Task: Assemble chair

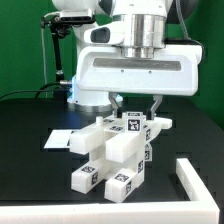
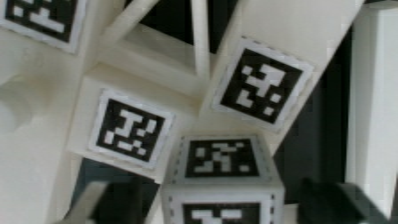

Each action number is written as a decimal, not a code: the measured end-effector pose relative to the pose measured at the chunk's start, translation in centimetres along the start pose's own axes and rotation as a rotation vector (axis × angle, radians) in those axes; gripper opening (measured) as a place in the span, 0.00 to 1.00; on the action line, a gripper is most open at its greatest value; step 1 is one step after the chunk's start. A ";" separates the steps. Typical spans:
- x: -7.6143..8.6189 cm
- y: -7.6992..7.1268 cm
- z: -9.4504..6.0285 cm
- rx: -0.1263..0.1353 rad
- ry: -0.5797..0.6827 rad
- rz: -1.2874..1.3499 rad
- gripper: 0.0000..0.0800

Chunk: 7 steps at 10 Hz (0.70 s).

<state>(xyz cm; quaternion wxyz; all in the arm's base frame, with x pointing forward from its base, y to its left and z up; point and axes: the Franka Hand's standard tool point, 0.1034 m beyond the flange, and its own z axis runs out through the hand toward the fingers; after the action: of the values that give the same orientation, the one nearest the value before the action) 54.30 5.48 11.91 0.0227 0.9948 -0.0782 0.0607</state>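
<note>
**Gripper over chair cluster, jaw state unclear**

Gripper [image 1: 138,108] hangs directly above the chair [image 1: 115,155], fingertips down at the top of the white part pile. Two dark fingers visible in ext. view, one on each side of the topmost tagged block; can't tell if they're clamped on it or just beside it. Wrist view too close and blurred to settle it.

Counts: 1 arm, 1 gripper, 1 chair assembly made of several chunky white bars stacked together. Approx. 10 black-and-white square tags show on the chair in ext. view; 5 tags, some cut off, fill the wrist view, e.g. one [image 2: 262,83] on a tilted bar face.

Orientation: chair's long axis runs diagonally, from near the gripper down toward the ext. view's lower left; bar ends w/ tags face the camera.

Relative to the chair: marker board [image 1: 62,139] lies flat just behind it on the ext. view's left, partly covered. Low white wall [image 1: 200,183] sits apart on the ext. view's right. All rest on the black table [image 1: 30,170].

Writing: none readable, tags only.
</note>
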 end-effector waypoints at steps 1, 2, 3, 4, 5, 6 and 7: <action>0.0 0.0 0.0 0.000 0.000 -0.037 0.73; 0.0 0.0 0.0 0.000 0.001 -0.100 0.73; 0.1 0.0 -0.1 0.000 0.002 -0.178 0.80; 0.1 0.0 -0.1 -0.001 0.002 -0.262 0.81; 0.1 0.0 -0.1 -0.001 0.002 -0.313 0.81; 0.1 0.1 -0.1 -0.002 0.002 -0.401 0.81; 0.1 0.1 -0.1 -0.002 0.002 -0.459 0.81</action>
<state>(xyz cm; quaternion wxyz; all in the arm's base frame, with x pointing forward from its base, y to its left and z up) 54.38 5.41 11.99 0.0368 0.9865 0.1499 0.0546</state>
